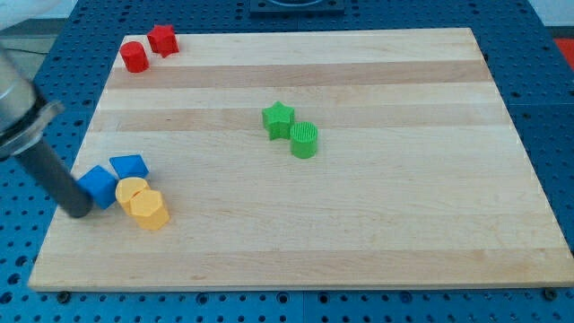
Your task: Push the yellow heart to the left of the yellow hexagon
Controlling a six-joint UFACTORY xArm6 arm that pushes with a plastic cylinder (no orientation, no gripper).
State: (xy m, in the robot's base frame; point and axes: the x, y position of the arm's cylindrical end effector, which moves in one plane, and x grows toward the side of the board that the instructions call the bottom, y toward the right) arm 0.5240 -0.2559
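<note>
The yellow heart [131, 190] lies at the board's lower left, touching the yellow hexagon [149, 210], which sits just below and to its right. My tip [79, 212] rests on the board at the left edge, touching the left side of a blue cube [98, 186]. The tip is left of the heart, with the blue cube between them.
A second blue block [130, 166] sits just above the yellow heart. A red cylinder [134, 56] and a red star [162, 39] are at the top left. A green star [278, 118] and a green cylinder [304, 140] are near the middle. The wooden board [377, 224] has its left edge by the tip.
</note>
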